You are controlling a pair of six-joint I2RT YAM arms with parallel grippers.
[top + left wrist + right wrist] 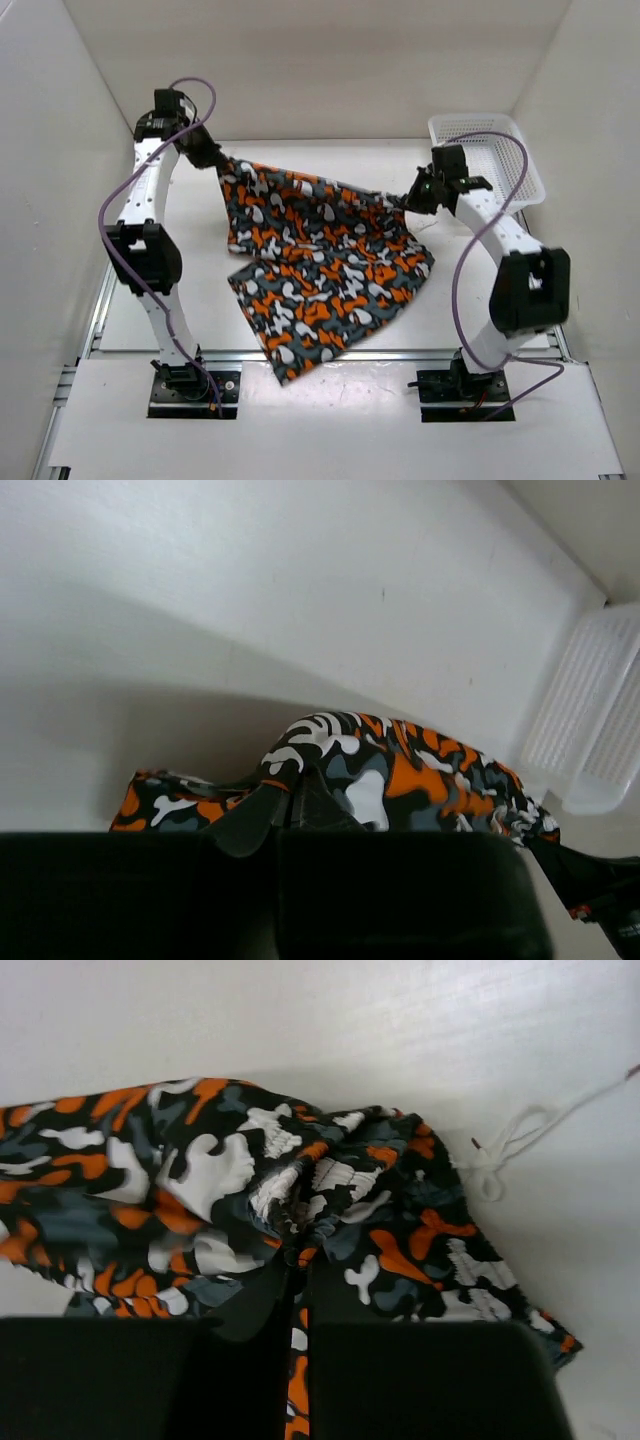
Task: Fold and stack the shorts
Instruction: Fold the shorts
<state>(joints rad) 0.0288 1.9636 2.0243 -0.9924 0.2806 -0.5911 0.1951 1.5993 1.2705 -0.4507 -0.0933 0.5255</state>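
We see a box of plain white walls with a white table (440, 300) as its floor. The shorts (320, 265) take up the middle of the table. Their upper edge is lifted off the surface and strung between the two arms, and the rest drapes down and lies on the table, with the lowest corner reaching over the rail at the near edge.

The left arm (150, 250) rises at the left and the right arm (510, 270) bends in from the right. A white mesh basket (490, 150) sits in the far right corner, apart from the cloth.

The left gripper (215, 160) is pressed together on the far left corner of the shorts; from its wrist view we see the fingers (250, 820) closed on a fold. The right gripper (405, 200) pinches a bunched bit of cloth at the right end. A thin white drawstring (500, 1150) trails onto the table beside that end.
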